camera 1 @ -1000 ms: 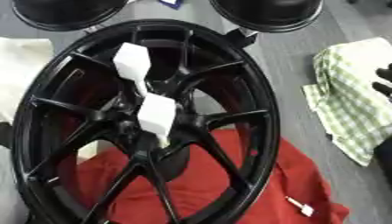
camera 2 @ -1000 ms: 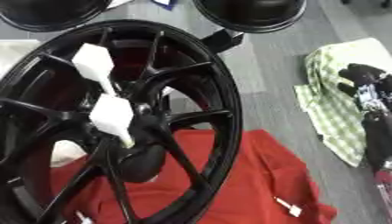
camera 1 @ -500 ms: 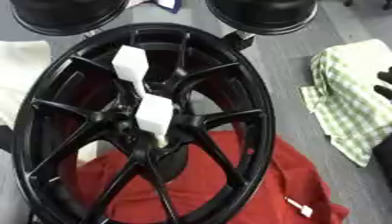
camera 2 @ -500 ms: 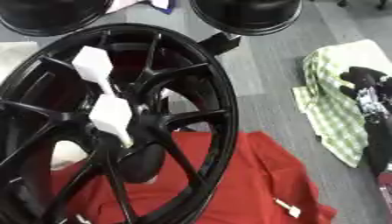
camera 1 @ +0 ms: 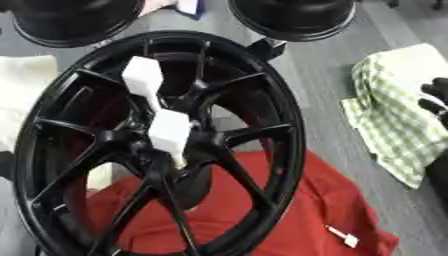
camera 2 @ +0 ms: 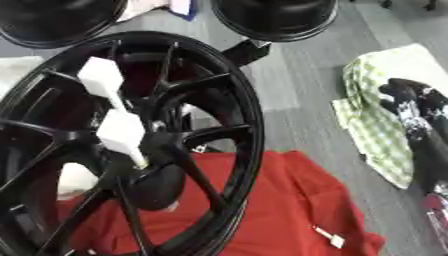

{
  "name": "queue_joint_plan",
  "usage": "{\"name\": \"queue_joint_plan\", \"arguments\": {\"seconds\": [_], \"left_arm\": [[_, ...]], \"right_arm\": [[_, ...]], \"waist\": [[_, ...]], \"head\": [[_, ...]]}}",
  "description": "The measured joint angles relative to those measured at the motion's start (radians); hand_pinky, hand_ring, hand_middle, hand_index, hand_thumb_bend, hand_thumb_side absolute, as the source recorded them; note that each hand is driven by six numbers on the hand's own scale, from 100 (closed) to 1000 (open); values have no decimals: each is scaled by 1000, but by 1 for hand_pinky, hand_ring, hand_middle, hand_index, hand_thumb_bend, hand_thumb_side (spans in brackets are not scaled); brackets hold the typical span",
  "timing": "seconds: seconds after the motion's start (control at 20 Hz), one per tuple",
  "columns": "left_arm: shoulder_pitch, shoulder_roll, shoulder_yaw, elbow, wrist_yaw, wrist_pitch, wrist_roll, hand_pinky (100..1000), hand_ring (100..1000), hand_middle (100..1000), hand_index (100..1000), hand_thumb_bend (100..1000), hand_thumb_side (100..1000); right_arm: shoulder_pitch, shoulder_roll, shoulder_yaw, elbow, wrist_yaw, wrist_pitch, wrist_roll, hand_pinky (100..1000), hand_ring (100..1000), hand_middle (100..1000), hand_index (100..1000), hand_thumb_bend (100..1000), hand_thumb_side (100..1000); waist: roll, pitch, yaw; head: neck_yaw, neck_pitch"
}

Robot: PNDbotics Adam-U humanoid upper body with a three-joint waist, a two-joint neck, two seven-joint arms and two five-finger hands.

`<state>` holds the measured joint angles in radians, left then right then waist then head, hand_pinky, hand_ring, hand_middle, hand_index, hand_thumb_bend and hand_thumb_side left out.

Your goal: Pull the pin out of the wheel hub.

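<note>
A black spoked wheel (camera 1: 262,95) stands tilted on a red cloth (camera 1: 297,210). Two white pins with blocky heads stick out of it. The upper pin (camera 1: 143,77) is over a spoke gap near the top. The lower pin (camera 1: 170,131) sits at the hub centre (camera 1: 162,155). My right hand (camera 2: 411,107) lies at the right edge on a green checked cloth (camera 2: 372,115), fingers relaxed, holding nothing, well apart from the wheel. My left hand shows in neither view.
Two round black objects (camera 1: 293,17) (camera 1: 74,22) stand behind the wheel. A white cloth (camera 1: 22,85) lies at the left behind the rim. A small white pin (camera 1: 343,236) lies on the red cloth at the lower right. Grey floor (camera 2: 297,65) separates wheel and checked cloth.
</note>
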<state>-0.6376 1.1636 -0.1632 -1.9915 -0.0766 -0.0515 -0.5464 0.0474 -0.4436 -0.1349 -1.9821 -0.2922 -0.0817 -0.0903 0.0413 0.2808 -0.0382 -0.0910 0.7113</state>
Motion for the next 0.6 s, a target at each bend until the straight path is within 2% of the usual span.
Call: {"name": "queue_joint_plan", "arguments": {"seconds": [0.35, 0.6], "left_arm": [[-118, -2, -97, 0, -24, 2, -225, 798, 769, 756, 824, 100, 756], [-230, -47, -161, 28, -40, 12, -309, 797, 769, 755, 825, 100, 749]], "right_arm": [[6, -2, 0, 0, 7, 3, 3, 888, 897, 689, 749, 100, 518], [7, -3, 0, 0, 8, 5, 4, 888, 897, 689, 750, 100, 521]], "waist": [[13, 0, -10], [19, 0, -11]], "head": [[2, 0], [13, 3]]}}
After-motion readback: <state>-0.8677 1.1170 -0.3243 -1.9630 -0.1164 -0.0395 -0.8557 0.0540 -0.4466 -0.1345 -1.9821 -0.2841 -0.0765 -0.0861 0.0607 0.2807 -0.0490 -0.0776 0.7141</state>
